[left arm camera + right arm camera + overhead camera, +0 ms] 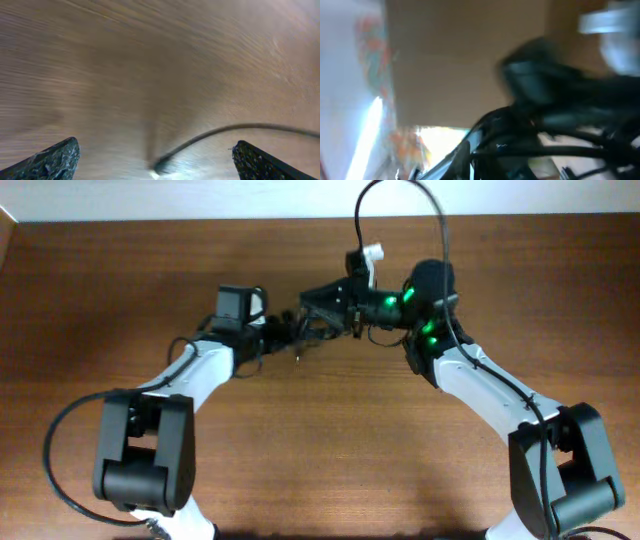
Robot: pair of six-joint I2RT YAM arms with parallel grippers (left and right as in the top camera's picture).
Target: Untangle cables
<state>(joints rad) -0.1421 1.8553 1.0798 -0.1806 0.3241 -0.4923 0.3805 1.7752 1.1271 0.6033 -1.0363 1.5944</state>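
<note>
At the far middle of the table (320, 445), the two arms meet tip to tip, and the cables (300, 338) sit as a small dark bunch in the gap between them. The bunch is just right of the left gripper (283, 330) and just left of, and slightly nearer than, the right gripper (310, 308). One thin end drops from the bunch toward the near side. The left gripper's jaws stand fully spread with nothing in them. Its wrist view shows the two fingertips (55, 160) wide apart at the bottom corners. A single cable (215, 131) comes in from the right edge and curves down to a plug end low in the middle, roughly between the tips. The picture is smeared, so I cannot tell whether the cord touches either pad. Its long axis there runs mostly across the jaw gap rather than along it. By my reading, that suits a pinch poorly, even once the tips drop around it. The right gripper is closed. Its own view is too blurred to show whether a strand is caught, though dark cords cross the lower part. The left arm looks the better placed to take the loose end.
</note>
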